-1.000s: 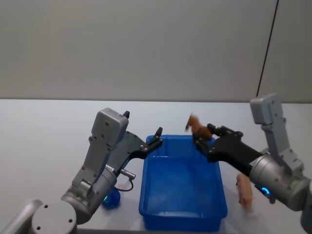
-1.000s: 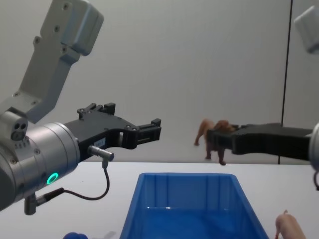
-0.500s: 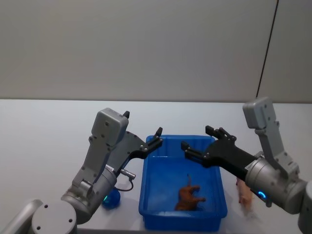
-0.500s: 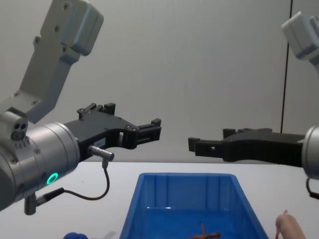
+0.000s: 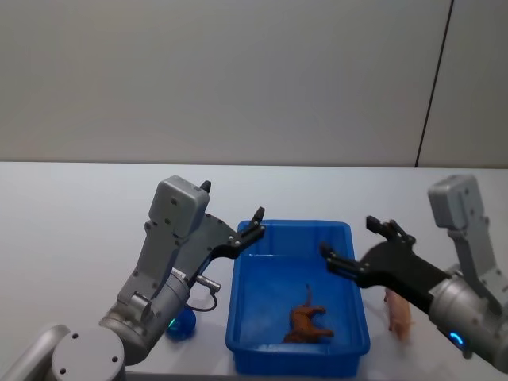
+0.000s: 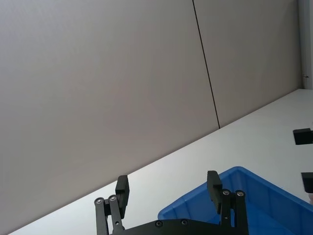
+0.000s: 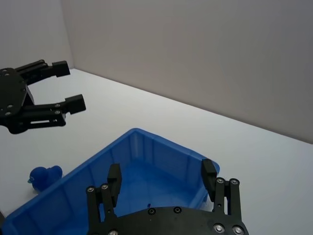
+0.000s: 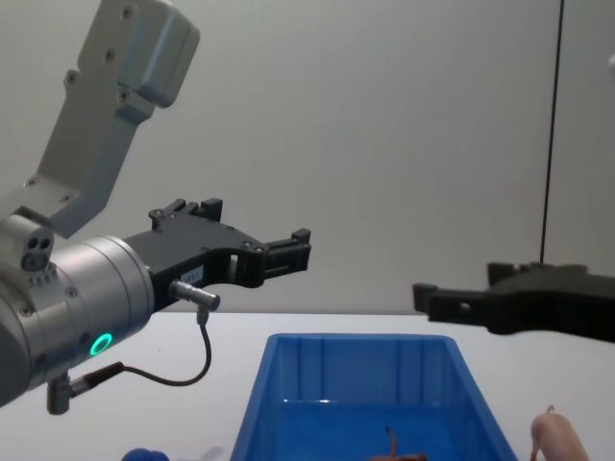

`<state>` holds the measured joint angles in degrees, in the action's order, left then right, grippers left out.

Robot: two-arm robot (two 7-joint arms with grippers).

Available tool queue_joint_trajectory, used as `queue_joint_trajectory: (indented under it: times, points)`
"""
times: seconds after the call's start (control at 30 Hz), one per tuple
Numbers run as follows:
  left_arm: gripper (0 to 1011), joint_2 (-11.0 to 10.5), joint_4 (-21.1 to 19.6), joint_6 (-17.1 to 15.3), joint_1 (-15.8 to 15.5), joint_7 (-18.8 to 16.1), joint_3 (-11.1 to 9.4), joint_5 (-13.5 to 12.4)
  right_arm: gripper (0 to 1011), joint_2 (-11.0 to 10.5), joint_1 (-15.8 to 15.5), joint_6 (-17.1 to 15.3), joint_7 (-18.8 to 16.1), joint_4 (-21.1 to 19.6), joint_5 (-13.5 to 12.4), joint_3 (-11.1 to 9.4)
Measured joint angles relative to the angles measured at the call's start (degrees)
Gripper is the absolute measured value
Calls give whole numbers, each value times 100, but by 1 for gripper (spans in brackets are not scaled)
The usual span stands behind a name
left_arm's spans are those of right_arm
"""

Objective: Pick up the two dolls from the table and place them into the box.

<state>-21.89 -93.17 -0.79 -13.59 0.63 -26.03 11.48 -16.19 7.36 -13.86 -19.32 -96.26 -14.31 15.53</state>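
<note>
Behind the empty, wide-spread right gripper (image 5: 348, 238), the pig (image 5: 399, 315) (probably light, stiff) is best pinched across its flanks; the left gripper (image 5: 252, 225), opposite across the box (image 5: 298, 361), is spread empty too.

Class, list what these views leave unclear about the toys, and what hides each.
Blue doll: head view, mostly behind the left arm; chest view, cut by the bottom edge.
Pink pig: head view, partly behind the right arm; chest view, cut by the bottom edge.
Brown figure in the box: chest view, nearly all below the bottom edge.
</note>
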Motion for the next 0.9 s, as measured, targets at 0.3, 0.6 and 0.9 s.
queue_joint_trajectory:
  times: [0.3,0.6,0.9]
  points:
    - [1003,0,0,0,0,0,0,0,1001,-260,-454,-94,322,-343,-167,-70]
    - [1003,0,0,0,0,0,0,0,1000,-439,-829,-182,712,-555,-334,-132]
    - [1003,0,0,0,0,0,0,0,1001,-536,-1051,-230,1001,-622,-434,-184]
